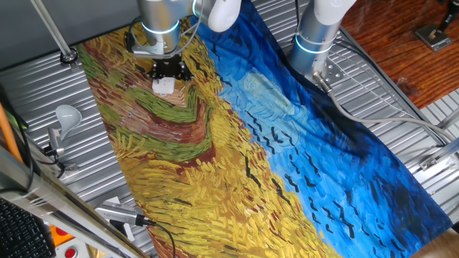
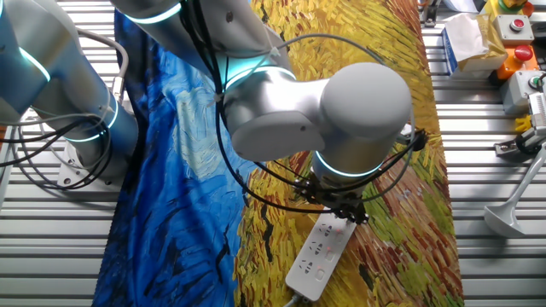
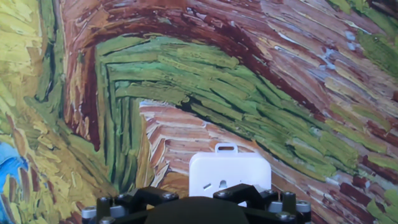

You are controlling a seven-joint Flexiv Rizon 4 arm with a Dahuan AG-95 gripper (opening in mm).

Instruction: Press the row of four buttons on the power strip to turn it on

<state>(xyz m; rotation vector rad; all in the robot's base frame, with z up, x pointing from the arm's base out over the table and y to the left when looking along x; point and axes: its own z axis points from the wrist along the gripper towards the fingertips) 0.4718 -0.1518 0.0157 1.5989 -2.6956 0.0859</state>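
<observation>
The power strip (image 2: 317, 253) is a narrow white bar lying on the painted cloth (image 2: 384, 102), near the cloth's edge. Small pale switches, the row of buttons (image 2: 331, 253), run along its top face, and the upper end is hidden under the hand. My gripper (image 2: 339, 211) hangs directly over that end, very close to it. In the one fixed view the gripper (image 1: 169, 70) covers all but a white tip of the strip (image 1: 164, 87). The hand view shows the strip's rounded end (image 3: 229, 172) just beyond the black gripper body (image 3: 199, 210). No view shows the fingertips.
A white ladle lies on the slatted table left of the cloth. A second arm's base (image 1: 318, 37) rises at the cloth's far side. Control boxes with red buttons (image 2: 515, 27) and a metal tool (image 1: 120, 213) lie off the cloth.
</observation>
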